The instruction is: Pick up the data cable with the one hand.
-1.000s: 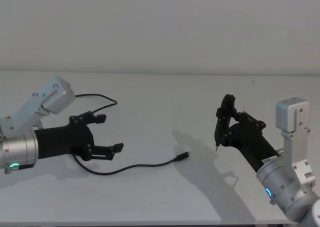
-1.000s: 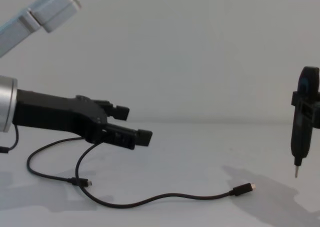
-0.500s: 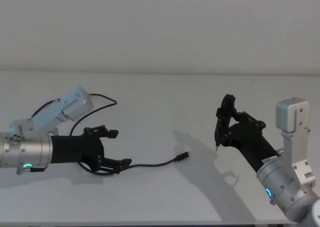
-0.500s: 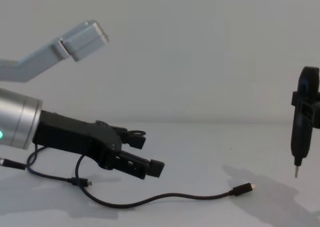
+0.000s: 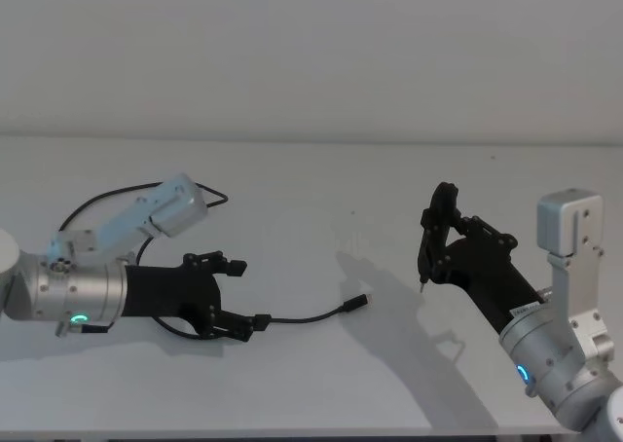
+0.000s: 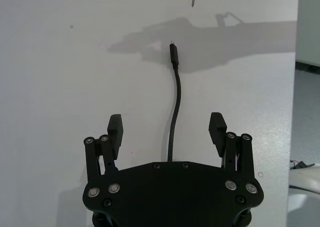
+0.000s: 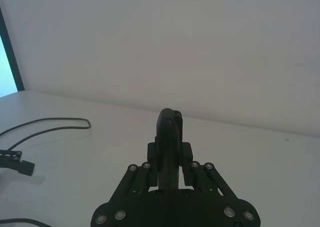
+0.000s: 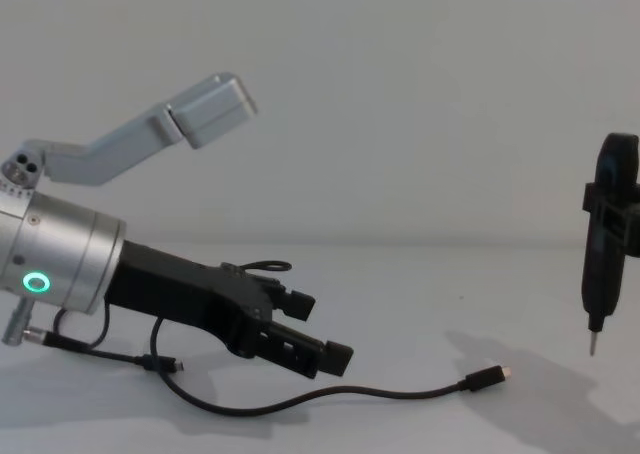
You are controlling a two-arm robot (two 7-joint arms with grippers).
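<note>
Head view: my left gripper (image 5: 248, 294) sits low at the lower left of the frame, jaws spread wide, with nothing in it yet. In the left wrist view the cable (image 6: 177, 94) runs up the middle of the frame between the two fingers (image 6: 115, 127), and as far as I can tell it touches neither. I judge the reach as still under way, with the closing and the lift left to do.

The cable is thin, black and limp. It lies on the table (image 5: 321, 189) in a loose loop at the left behind the arm and passes under the gripper. From there it bends gently toward the centre, ending in a small black plug (image 5: 358, 302) with a silver tip.

At the right of the frame my right gripper (image 5: 446, 239) is parked above the table. It is clamped on a slim pointed tool (image 5: 426, 257), well apart from the plug.
</note>
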